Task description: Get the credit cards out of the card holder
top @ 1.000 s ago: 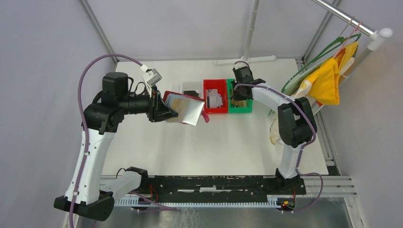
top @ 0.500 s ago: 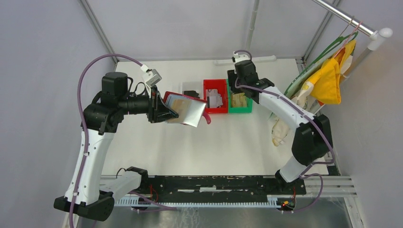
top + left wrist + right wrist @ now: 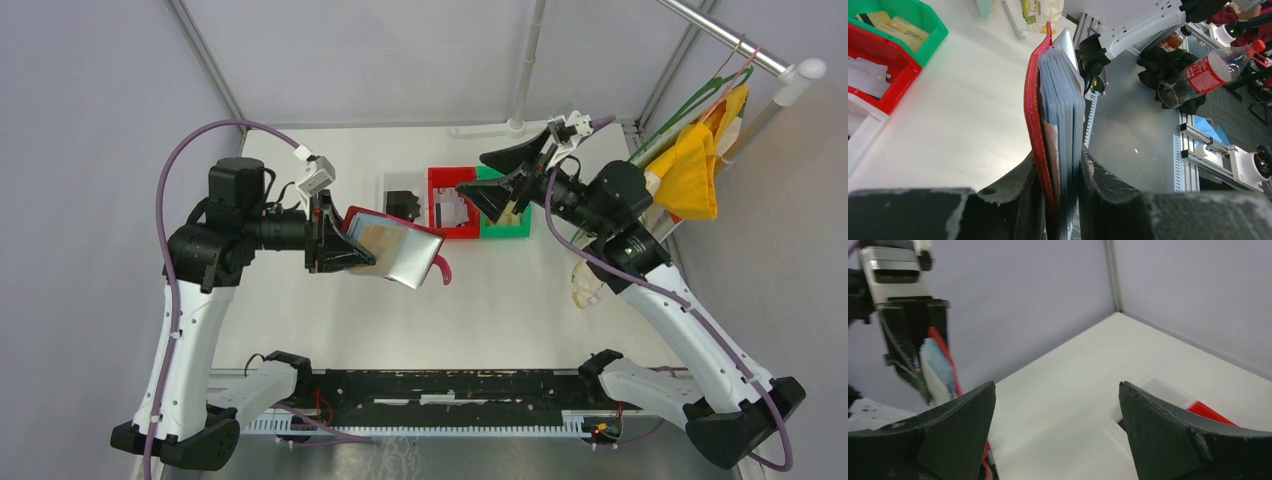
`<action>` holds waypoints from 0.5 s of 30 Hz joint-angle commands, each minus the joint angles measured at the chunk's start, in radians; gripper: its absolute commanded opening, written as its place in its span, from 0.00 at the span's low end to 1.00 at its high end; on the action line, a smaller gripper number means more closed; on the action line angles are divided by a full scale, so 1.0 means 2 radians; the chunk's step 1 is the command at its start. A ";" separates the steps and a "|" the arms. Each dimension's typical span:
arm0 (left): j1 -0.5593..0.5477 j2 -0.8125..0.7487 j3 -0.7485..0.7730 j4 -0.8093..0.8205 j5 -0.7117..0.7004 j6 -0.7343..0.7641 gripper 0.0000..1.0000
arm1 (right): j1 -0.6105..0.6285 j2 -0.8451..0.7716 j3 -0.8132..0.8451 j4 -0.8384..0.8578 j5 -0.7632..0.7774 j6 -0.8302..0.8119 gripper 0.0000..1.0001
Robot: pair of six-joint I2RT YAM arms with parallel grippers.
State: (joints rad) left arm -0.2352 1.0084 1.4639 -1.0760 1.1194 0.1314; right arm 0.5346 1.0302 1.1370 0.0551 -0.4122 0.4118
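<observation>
My left gripper (image 3: 338, 246) is shut on the dark red card holder (image 3: 398, 254), held open above the table's left middle. A tan credit card (image 3: 377, 239) shows in its grey sleeves. In the left wrist view my left gripper (image 3: 1060, 167) clamps the red cover (image 3: 1033, 107) and the stack of grey sleeves (image 3: 1064, 95) edge-on. More tan credit cards (image 3: 507, 213) lie in the green bin (image 3: 524, 229). My right gripper (image 3: 478, 178) hangs open and empty over the bins. Through its jaws (image 3: 1057, 390) the card holder (image 3: 941, 362) shows at far left.
A red bin (image 3: 435, 205) with pale cards stands left of the green bin, and a small black thing (image 3: 403, 203) lies left of that. A yellow cloth (image 3: 690, 170) hangs on a rail at the right. A pale cloth (image 3: 583, 284) lies by the table's right edge.
My right gripper has risen out of the green bin, swung up toward the left and opened wide, empty. My left gripper still holds the card holder, shifted slightly nearer.
</observation>
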 commanded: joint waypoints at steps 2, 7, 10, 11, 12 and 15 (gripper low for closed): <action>0.000 -0.010 0.013 0.001 0.032 0.029 0.02 | 0.017 0.010 -0.015 0.104 -0.124 0.083 0.98; 0.000 -0.013 0.014 -0.004 0.023 0.041 0.02 | 0.076 0.028 -0.014 0.099 -0.129 0.066 0.98; 0.000 -0.015 0.013 -0.005 0.017 0.045 0.02 | 0.092 0.032 -0.025 0.105 -0.137 0.062 0.98; 0.000 -0.015 0.012 -0.005 0.017 0.047 0.02 | 0.097 0.034 -0.026 0.105 -0.139 0.062 0.98; 0.001 -0.016 0.012 -0.005 0.016 0.049 0.02 | 0.101 0.038 -0.026 0.105 -0.143 0.062 0.98; 0.001 -0.015 0.010 -0.005 0.015 0.052 0.02 | 0.113 0.048 -0.027 0.111 -0.148 0.063 0.96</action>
State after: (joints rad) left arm -0.2352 0.9943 1.4639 -1.1110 1.1275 0.1837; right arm 0.7357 1.1126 1.0801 0.2047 -0.6643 0.5308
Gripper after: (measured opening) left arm 0.333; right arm 0.979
